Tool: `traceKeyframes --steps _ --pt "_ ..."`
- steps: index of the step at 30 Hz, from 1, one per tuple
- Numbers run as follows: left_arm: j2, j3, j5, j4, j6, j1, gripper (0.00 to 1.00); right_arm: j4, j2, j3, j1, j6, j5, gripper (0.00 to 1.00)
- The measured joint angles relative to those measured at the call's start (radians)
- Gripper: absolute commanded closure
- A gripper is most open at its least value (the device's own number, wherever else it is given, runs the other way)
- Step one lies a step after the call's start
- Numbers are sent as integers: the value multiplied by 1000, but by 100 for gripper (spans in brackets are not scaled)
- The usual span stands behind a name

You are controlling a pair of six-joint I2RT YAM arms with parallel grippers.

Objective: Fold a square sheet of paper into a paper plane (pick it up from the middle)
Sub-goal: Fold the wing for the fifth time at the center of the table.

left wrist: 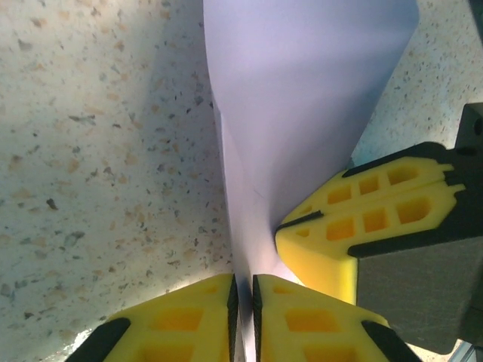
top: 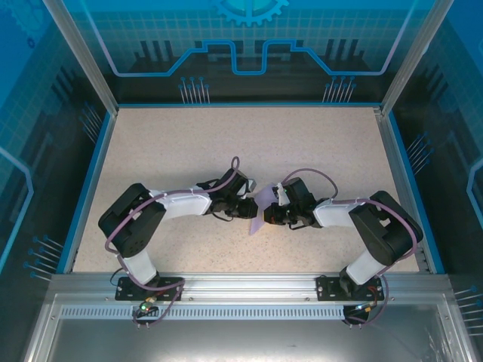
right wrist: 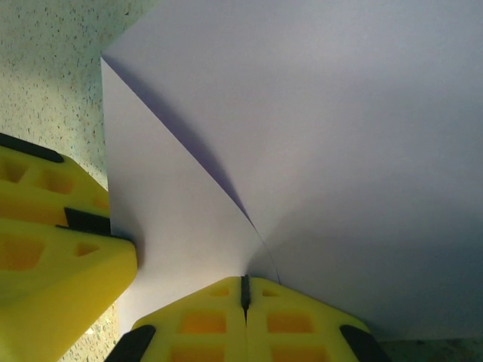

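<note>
Left tool (left wrist: pixel 243 302) is still closing on the sheet and right tool (right wrist: pixel 244 290) is clamped shut on it, just above the surface (top: pixel 189 143), nearer its near edge. One slanted crease shows; I'd say most folding remains.

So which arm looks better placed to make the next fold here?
Probably the left. The right gripper is clamped shut on the square sheet of paper right where its crease ends, a good anchor. The left gripper is closing on the sheet's edge just beside it, so it could carry that flap over.
</note>
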Motion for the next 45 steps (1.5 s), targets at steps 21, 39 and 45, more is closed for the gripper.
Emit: traceKeyframes --steps 21,39,45 --pt "31 79 -220 -149 105 -88 91 19 8 0 -3 2 -12 100" --pt "50 110 -319 -186 170 -148 91 132 31 -42 -47 64 -94 100" --pt "66 115 -323 -190 174 -149 91 124 23 -42 -48 65 -92 100"
